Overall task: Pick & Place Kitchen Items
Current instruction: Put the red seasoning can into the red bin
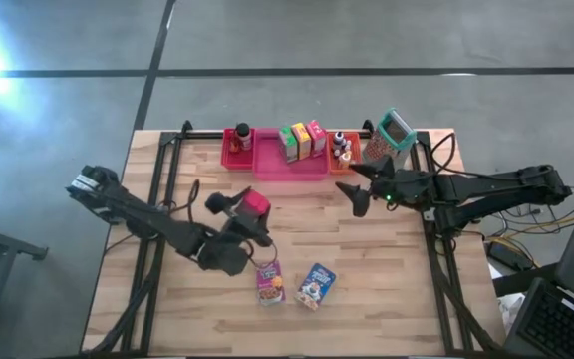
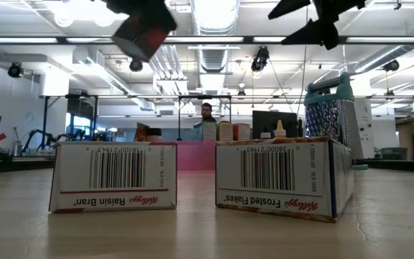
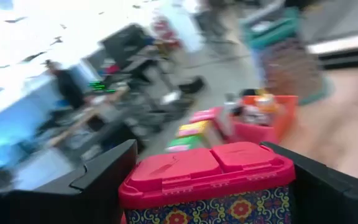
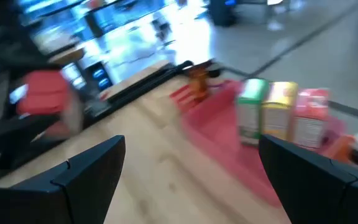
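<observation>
A large workshop with ceiling lights lies beyond the wooden surface, at whose far edge sits the pink tray. The left claw hangs just in front of that tray, raised off the wood, its fingers clamped on a red-lidded container with a patterned blue wall. This looks like the carry step; next the container needs bringing to the right claw, still raised, for a handover. In the tray stand green, yellow and pink boxes side by side, with a small bottle in the red bin to their left. Nearer than the tray, two cereal boxes lie flat, not yet collected. The right claw hovers just right of the tray, fingers spread, empty.
</observation>
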You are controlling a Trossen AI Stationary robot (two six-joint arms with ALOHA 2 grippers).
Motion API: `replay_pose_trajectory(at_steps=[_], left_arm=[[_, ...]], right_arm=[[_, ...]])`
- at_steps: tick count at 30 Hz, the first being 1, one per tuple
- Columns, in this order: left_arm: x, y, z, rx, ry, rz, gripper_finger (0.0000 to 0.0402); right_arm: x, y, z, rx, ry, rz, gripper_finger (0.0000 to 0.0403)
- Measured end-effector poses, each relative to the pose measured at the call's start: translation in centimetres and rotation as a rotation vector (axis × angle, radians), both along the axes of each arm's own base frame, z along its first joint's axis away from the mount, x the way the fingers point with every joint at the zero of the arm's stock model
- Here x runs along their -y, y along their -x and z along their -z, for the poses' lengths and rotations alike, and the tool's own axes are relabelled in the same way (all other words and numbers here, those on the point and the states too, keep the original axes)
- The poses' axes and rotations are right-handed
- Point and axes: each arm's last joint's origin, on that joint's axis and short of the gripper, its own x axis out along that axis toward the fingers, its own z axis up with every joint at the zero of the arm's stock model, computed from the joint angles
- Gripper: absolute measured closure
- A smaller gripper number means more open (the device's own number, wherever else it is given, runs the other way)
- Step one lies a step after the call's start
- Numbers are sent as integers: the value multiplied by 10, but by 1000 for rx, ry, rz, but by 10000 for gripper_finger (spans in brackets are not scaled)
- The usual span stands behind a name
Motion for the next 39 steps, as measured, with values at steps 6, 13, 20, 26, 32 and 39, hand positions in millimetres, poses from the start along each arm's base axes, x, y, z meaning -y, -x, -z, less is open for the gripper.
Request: replay_pose_trajectory(at_steps=[6, 13, 20, 26, 32, 39], left_arm=[[-9, -17, -22, -43, 44, 162, 71], [-23, -29, -32, -53, -14, 243, 71], [-34, -50, -24, -106, -34, 270, 71], [-36, -66, -27, -135, -60, 272, 71], [-34, -70, -32, -138, -72, 272, 71], [-34, -69, -29, -172, -76, 250, 71]], right_arm=[[-3, -3, 0, -9, 6, -109, 39], [-6, -7, -3, 64, -60, -160, 39], [-11, -23, -3, 101, -94, -245, 39], [-15, -47, -4, 43, -96, -249, 39], [-20, -71, -11, -79, -89, -254, 39], [-31, -93, -22, -235, -24, -303, 39]])
